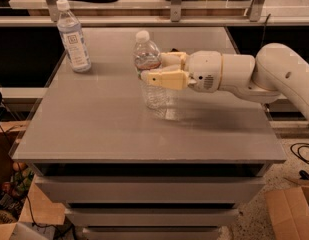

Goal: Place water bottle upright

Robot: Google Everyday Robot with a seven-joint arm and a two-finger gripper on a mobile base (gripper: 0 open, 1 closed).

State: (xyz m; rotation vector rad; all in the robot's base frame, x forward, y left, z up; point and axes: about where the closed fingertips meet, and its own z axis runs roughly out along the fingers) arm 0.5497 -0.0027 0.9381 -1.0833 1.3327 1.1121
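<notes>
Two upright on table (119,134): spare bottle (74,36) far left, water bottle (155,95) centre. Gripper (155,70) from right is opening around its middle, letting go of it as it stands on the table.

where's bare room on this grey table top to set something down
Whole front strip of the grey table top, and the left middle between the white-labelled smooth bottle and the clear ribbed water bottle. Crowded right of centre: the gripper is letting go of that bottle there.
</notes>
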